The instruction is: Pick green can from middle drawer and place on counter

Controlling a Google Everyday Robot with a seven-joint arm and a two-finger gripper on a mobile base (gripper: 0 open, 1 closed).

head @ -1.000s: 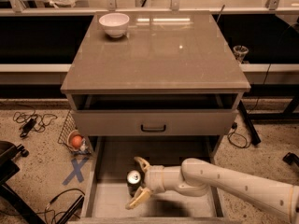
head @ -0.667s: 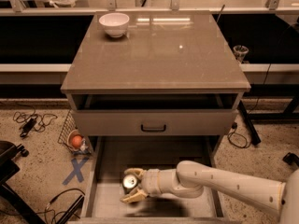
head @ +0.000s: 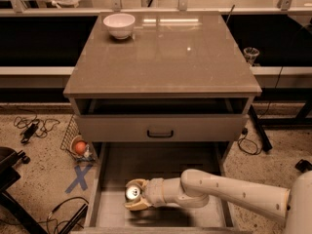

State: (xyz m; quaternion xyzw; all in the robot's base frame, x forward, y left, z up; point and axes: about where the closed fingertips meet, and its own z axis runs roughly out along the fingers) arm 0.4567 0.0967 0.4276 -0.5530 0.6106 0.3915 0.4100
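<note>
The green can (head: 132, 194) stands in the front left part of the open middle drawer (head: 168, 164); I see mostly its silver top. My gripper (head: 134, 195) reaches in from the right on a white arm (head: 229, 191). Its tan fingers (head: 137, 183) sit on either side of the can and close against it. The can is still low in the drawer. The counter (head: 165, 57) is the glossy grey-brown top above, with a white bowl (head: 119, 24) at its back left corner.
The drawer with the small black handle (head: 160, 133) sits just above the open drawer, slightly pulled out. A wire basket with an orange ball (head: 79, 146), a blue tape X (head: 79, 177) and cables lie on the floor at left. A glass (head: 251, 54) stands at right.
My gripper has moved left over the drawer floor to the can, and its fingers have closed in from a wide spread to hug the can.
</note>
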